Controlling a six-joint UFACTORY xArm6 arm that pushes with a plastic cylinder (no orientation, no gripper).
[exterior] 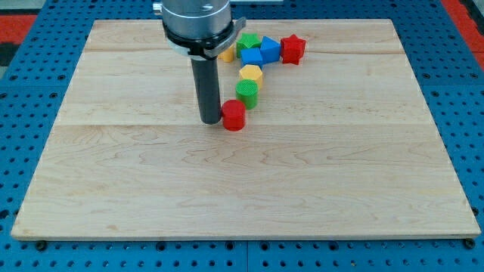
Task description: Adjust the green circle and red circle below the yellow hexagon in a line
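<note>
while my tip (209, 121) rests on the wooden board (242, 181) touching the left side of the red circle (234, 115), it grips nothing, being a bare rod with no jaws. green circle (246, 92) sits just above-right of the red one, yellow hexagon (251, 73) right above that, a slanted line toward the board's top edge. near that edge: blue blocks (261, 53), green block (246, 42), red star (292, 49), a yellow block (227, 54) partly hidden behind the rod.

The arm (198, 19) is cut off by the view's top and hides most of a yellow block (227, 55) and part of a green block (246, 41).
</note>
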